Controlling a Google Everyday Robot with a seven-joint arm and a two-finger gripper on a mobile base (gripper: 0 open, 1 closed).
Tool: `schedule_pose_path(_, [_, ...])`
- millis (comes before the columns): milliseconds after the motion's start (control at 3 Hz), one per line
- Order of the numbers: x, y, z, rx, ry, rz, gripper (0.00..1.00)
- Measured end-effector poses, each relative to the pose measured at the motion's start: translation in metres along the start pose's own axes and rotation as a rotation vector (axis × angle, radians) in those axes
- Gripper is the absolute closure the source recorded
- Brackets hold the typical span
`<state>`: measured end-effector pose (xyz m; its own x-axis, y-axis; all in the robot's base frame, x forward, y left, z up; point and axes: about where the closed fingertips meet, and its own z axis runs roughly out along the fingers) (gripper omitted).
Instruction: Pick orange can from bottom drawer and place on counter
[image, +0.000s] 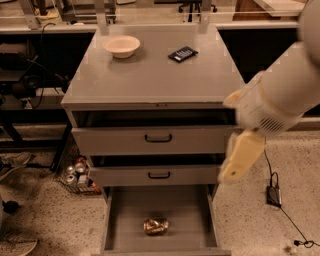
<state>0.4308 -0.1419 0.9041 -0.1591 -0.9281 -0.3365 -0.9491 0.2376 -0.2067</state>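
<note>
The orange can (156, 226) lies on its side on the floor of the open bottom drawer (125, 220), near the middle towards the front. The counter (150, 80) is the grey cabinet top above it. My arm reaches in from the upper right, and its cream end with the gripper (240, 157) hangs in front of the cabinet's right edge, level with the two upper drawers. The gripper is well above the can and to its right, and nothing shows in it.
A cream bowl (122, 46) and a small black object (183, 54) sit at the back of the counter. The two upper drawers (158, 139) stand slightly ajar. Red-and-silver cans (77, 172) lie in a wire basket at the left. A power adapter (274, 196) and its cable lie at the right.
</note>
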Motion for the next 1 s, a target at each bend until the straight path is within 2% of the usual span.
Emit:
schedule_pose_path(333, [-0.02, 0.04, 0.082, -0.111, -0.047, 0.016, 0.0])
schedule_pose_path(667, [-0.009, 0.059, 0.101, -0.145, -0.022, 0.018, 0.0])
schedule_pose_path(1000, [-0.01, 0.058, 0.103, -0.147, -0.048, 0.025, 0.0])
